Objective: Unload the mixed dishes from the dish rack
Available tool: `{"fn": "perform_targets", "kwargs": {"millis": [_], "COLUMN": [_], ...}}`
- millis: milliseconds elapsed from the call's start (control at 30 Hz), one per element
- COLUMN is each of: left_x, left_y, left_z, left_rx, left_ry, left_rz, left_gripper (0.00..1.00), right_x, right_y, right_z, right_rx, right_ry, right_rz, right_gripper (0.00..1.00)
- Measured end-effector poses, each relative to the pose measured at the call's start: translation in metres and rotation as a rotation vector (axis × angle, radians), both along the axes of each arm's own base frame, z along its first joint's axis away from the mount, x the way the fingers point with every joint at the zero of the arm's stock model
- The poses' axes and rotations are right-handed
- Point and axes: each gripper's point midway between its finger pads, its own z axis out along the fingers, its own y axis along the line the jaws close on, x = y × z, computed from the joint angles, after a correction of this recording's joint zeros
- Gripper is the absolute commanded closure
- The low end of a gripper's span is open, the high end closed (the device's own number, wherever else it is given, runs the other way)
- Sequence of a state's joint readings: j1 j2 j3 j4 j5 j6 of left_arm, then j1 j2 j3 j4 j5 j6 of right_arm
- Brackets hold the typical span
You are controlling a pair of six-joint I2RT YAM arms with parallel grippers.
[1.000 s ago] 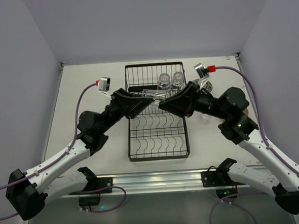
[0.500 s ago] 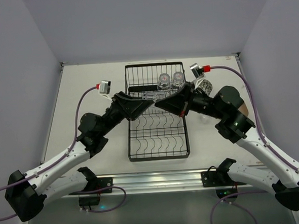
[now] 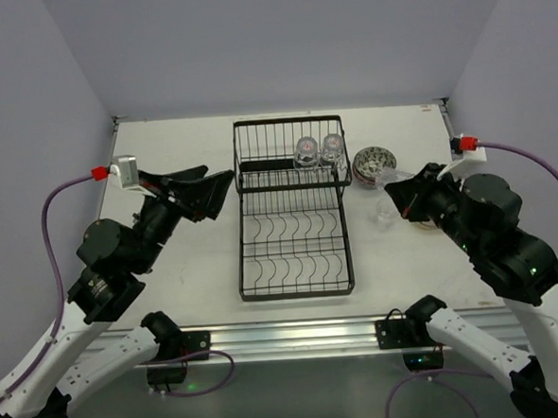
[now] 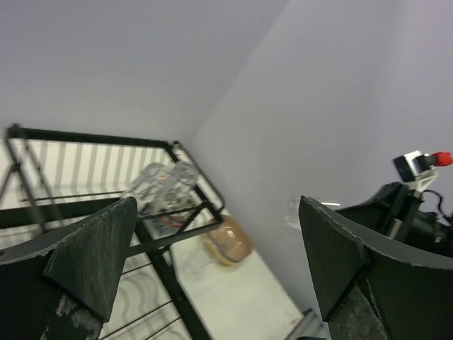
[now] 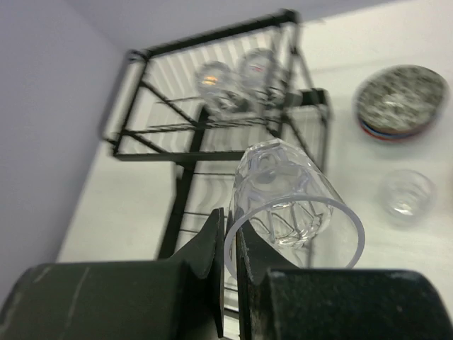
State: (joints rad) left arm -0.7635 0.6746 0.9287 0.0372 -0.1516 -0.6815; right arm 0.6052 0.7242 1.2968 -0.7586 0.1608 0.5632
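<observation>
Pale off-white surface (image 3: pixel 198 271) fills the overhead view, boxed in by plain lavender-grey walls: back wall (image 3: pixel 278 38) up at 12 o'clock, left wall (image 3: pixel 27 120) at 9, right wall (image 3: pixel 526 61) at 3. Down at 6 o'clock, a silver metal rail (image 3: pixel 296 336) runs along the near edge.

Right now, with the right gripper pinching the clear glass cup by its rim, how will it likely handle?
The glass cup looks smooth, so it may slip or swing in the right gripper, which pinches only its rim. Rigid and probably brittle: a drop could crack it. Its round wall would likely roll if laid sideways.
</observation>
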Motion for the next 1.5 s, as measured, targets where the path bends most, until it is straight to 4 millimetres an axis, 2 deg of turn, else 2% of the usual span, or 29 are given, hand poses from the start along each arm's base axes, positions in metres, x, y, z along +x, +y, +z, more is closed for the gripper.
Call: {"fn": "perform_targets", "kwargs": {"millis": [67,167,333,400,467,733,833,967,1400,1433,1500], "left_x": [0.002,0.008,0.014,0.014,0.014,0.018,0.019,0.019,0.017,0.017,0.017], "left_y": [0.013,0.03,0.055,0.063,0.07,0.087,0.089,0.092,0.097,0.097,0.097], "left_z": [-0.006,-0.031,-0.083,-0.097,-0.108,-0.161,-0.172,-0.173,-0.168,-0.168,-0.167], "left_rx": [0.071,0.232,0.472,0.538,0.591,0.763,0.801,0.812,0.808,0.808,0.808], "left_ry": [0.008,0.056,0.164,0.192,0.208,0.267,0.277,0.273,0.257,0.256,0.256], "left_rz": [0.064,0.152,0.255,0.284,0.307,0.362,0.369,0.38,0.398,0.398,0.398], "left_gripper": [0.0,0.0,0.0,0.0,0.0,0.0,0.0,0.0,0.0,0.0,0.0], "right_x": [0.009,0.027,0.037,0.035,0.031,0.052,0.059,0.066,0.066,0.065,0.065], "right_y": [-0.027,-0.053,-0.067,-0.069,-0.071,-0.073,-0.077,-0.078,-0.076,-0.076,-0.076], "right_z": [-0.027,-0.085,-0.202,-0.232,-0.253,-0.292,-0.302,-0.31,-0.328,-0.331,-0.331], "right_rx": [-0.092,-0.223,-0.415,-0.457,-0.487,-0.531,-0.534,-0.532,-0.525,-0.528,-0.527], "right_ry": [0.085,0.274,0.654,0.752,0.82,0.908,0.922,0.93,0.986,1.0,1.004], "right_rz": [-0.11,-0.227,-0.256,-0.251,-0.245,-0.25,-0.261,-0.262,-0.244,-0.242,-0.242], "right_gripper": [1.0,1.0,1.0,1.0,1.0,1.0,1.0,1.0,0.96,0.95,0.86]}}
